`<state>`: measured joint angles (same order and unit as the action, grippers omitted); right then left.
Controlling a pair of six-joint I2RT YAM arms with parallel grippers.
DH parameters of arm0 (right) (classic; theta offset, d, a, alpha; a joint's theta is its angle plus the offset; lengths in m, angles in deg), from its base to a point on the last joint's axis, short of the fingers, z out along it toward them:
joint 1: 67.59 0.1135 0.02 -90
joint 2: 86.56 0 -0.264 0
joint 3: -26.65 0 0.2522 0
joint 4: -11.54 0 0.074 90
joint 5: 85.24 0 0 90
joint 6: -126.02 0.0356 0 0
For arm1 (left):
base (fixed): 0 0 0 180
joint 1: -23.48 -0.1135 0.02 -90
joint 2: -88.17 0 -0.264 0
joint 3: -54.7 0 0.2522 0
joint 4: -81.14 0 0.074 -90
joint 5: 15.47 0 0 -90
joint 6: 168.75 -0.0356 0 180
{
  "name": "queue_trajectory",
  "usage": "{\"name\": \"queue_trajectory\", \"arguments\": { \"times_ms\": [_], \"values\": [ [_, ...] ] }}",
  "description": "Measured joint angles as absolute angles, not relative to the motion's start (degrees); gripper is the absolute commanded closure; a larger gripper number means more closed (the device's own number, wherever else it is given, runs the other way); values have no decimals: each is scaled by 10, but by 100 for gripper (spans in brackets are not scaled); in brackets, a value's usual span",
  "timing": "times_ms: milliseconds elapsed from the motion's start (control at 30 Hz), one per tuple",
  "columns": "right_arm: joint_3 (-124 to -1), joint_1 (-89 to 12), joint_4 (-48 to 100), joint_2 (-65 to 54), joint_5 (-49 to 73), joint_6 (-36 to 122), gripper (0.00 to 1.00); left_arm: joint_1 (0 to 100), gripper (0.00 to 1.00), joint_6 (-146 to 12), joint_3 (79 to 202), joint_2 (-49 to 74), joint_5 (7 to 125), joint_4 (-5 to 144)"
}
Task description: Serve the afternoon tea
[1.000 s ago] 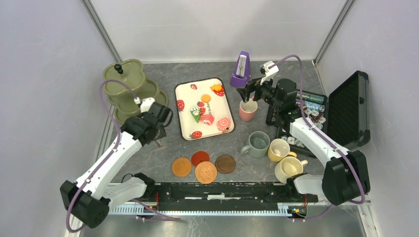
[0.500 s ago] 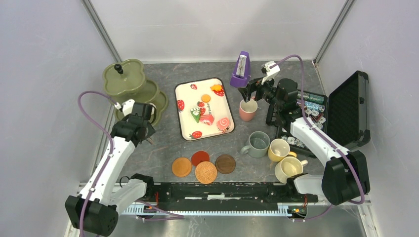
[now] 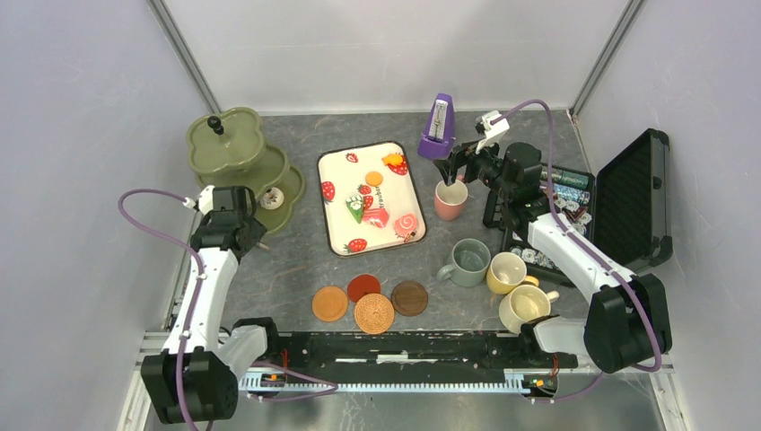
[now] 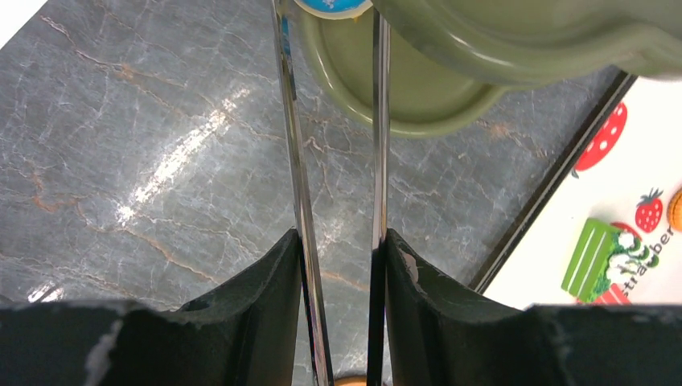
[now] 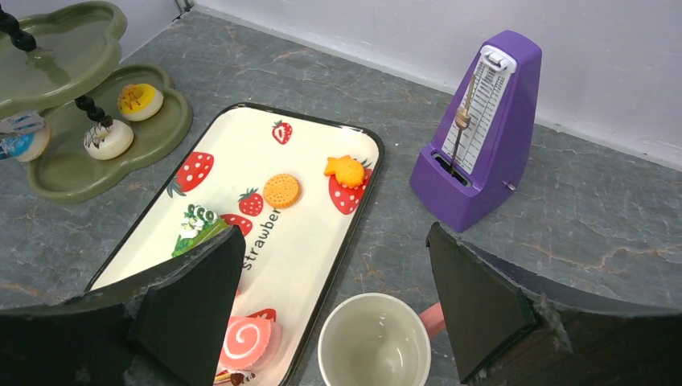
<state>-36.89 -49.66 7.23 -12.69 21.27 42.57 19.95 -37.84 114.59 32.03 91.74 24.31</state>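
Left end effector (image 4: 342, 241) clenched metal tongs (image 4: 378, 145) beside the far-left stand (image 4: 418, 100); right end effector (image 5: 334, 233) hung released above the pink mug (image 5: 374, 347).

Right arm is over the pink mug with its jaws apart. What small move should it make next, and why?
Probably lower the right gripper straight down and close on the pink mug. The jaws stand wide open just above the mug. The mug sits empty on the bare table beside the tray, not on any of the coasters, so it likely needs picking up first.
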Motion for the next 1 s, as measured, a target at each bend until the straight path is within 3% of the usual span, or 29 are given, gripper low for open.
{"name": "queue_trajectory", "arguments": {
  "times_ms": [300, 667, 1000],
  "values": [
    [-369, -497, 73, -127, 213, 426, 9, 138, 58, -379, 1137, 302, 886, 319],
    [-369, -497, 73, -127, 213, 426, 9, 130, 42, -380, 1137, 247, 839, 356],
    [-369, -497, 74, -127, 217, 426, 10, 130, 43, -392, 1137, 273, 831, 344]
  ]
}}
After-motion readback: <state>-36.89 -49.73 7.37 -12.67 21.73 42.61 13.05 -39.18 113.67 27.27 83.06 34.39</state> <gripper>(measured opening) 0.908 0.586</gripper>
